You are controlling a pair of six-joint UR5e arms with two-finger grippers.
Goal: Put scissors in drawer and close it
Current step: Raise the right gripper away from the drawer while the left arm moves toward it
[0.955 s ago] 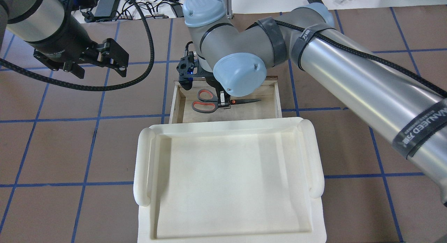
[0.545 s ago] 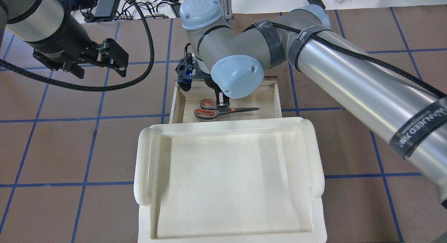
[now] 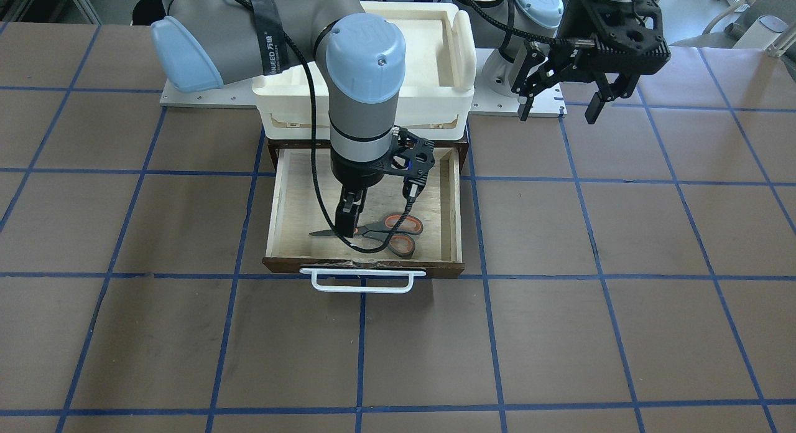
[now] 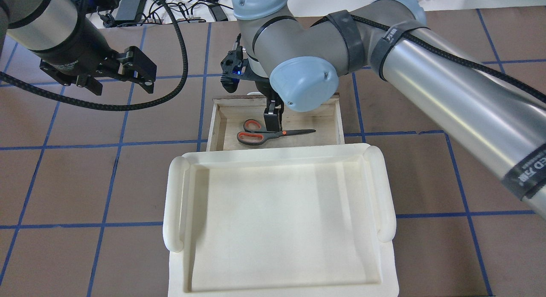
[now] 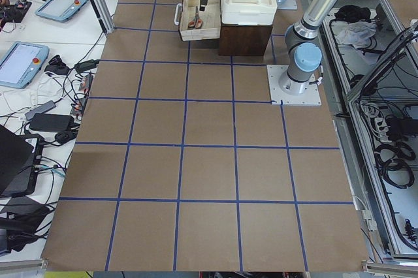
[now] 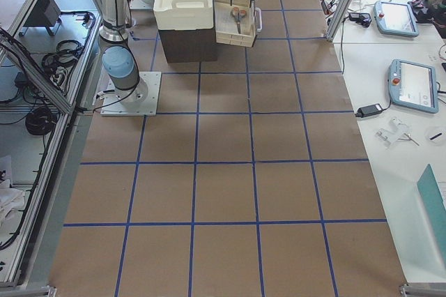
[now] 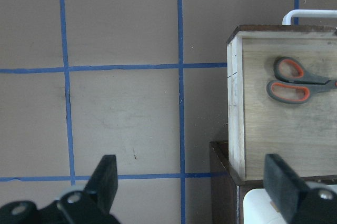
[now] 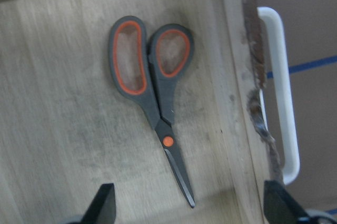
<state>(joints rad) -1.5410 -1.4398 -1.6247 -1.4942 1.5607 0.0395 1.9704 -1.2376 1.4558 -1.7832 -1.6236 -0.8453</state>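
Grey-handled scissors (image 8: pixel 152 103) lie flat on the floor of the open drawer (image 3: pixel 457 203), blades closed, near its front wall. They look light, stiff and thin. The steel blades are prob. slick, so the neck by the orange pivot is the surest hold if needed. Right gripper (image 8: pixel 190 205) hangs just over them, jaws spread, pinching nothing. Left gripper (image 7: pixel 192 181) hovers off to the side, jaws spread too. Drawer likely slides easily: push the white bar handle (image 3: pixel 362 280) mid-span, w/ straight pressure.

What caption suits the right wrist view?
Closed scissors lie flat in the open wooden drawer, near its white handle, under the open right gripper.
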